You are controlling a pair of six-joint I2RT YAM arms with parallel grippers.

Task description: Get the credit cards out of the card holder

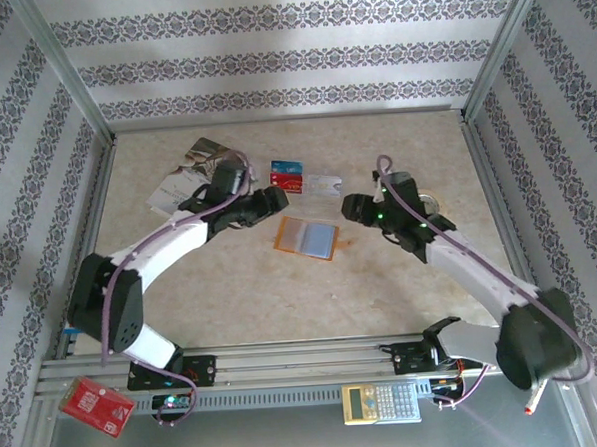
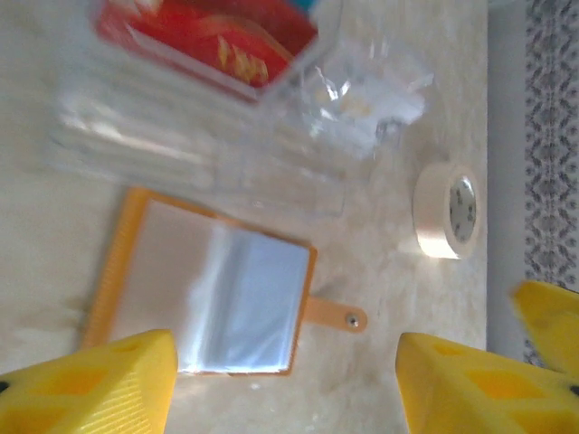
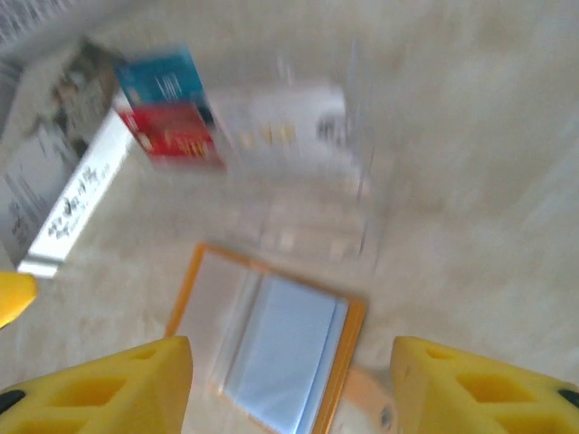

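All task items rest on the counter (image 1: 412, 278). Left gripper (image 1: 277, 201) and right gripper (image 1: 350, 207) flank the orange card holder (image 1: 306, 237), jaws wide, holding nothing. Holder lies open and flat: likely light, floppy, slick-lined; pin it by the stiffer orange border. Three credit cards (image 1: 288, 181) lie just beyond it: thin, stiff, slippery; grip across an edge.

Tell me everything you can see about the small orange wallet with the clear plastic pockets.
The small orange card holder lies open and flat on the beige table, with its clear blue-grey plastic sleeves facing up inside an orange border. A short orange strap with a metal snap sticks out from one edge. Only the table touches it.
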